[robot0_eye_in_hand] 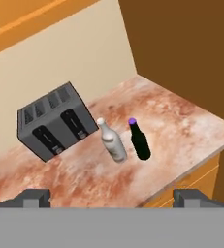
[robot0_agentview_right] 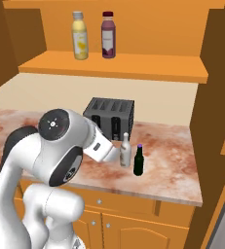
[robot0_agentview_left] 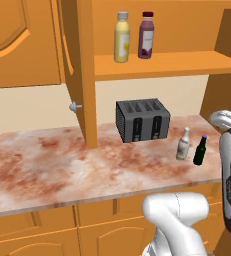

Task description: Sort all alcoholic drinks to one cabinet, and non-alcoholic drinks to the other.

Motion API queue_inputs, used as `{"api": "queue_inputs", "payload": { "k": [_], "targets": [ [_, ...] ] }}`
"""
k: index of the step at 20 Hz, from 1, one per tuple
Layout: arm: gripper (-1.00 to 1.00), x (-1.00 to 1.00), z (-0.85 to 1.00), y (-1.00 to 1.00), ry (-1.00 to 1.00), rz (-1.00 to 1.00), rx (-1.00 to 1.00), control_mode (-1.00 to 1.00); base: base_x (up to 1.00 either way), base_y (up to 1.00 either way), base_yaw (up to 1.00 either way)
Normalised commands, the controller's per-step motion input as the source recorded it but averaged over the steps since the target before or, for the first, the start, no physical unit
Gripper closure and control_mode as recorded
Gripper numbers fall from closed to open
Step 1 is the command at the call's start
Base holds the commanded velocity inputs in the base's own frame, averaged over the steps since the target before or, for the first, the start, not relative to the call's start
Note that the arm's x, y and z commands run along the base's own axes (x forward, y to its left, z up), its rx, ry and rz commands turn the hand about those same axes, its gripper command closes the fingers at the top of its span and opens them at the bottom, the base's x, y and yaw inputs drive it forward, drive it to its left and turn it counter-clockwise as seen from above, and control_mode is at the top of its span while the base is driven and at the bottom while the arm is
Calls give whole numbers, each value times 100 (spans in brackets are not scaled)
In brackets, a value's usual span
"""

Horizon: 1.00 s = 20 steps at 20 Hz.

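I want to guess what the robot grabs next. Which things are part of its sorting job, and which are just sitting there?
Part of the job:
- pale glass bottle on the counter
- dark glass bottle beside it
- yellow bottle on the cabinet shelf
- purple bottle next to it

Just sitting there:
- toaster
- counter

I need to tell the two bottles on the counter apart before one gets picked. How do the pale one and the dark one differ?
The pale whitish bottle has a pale top; the dark green-black bottle has a purple cap. The pale bottle stands nearer the toaster, the dark bottle nearer the counter's end. Both are slim, long-necked, upright, close together but apart, and ungripped.
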Motion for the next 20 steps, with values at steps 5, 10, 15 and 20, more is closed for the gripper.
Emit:
{"api": "queue_inputs", "payload": {
  "k": [5,10,15,20],
  "targets": [
    [-100,0,-64,-29,17,0,1,-100,0,0,0],
    [-100,8,-48,-20,11,0,0,-100,0,0,0],
    [-100,36,-23,-13,8,3,0,-100,0,0,0],
    [-100,53,-34,-10,14,9,0,-100,0,0,0]
  ]
}}
